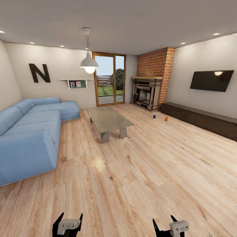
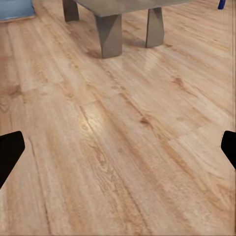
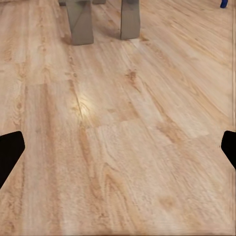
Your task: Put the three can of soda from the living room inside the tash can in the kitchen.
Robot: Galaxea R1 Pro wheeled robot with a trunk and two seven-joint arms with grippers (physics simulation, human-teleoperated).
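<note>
Head view | blue can (image 1: pixel 154 116), orange can (image 1: pixel 166 118) far ahead | both claws wide

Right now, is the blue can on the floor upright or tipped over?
Upright, as far as its small size shows: the blue can stands taller than wide on the floor.

Wood floor (image 1: pixel 138 171) (two cans (image 1: pixel 154 116))

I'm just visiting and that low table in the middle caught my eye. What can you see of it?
The coffee table is a low grey rectangle with a smooth, slightly glossy top, looking like stone or concrete. Chunky tapered legs hold it up, set in from the edges. It stands level on the wood floor, apart from the blue sofa. Its top looks bare.
</note>
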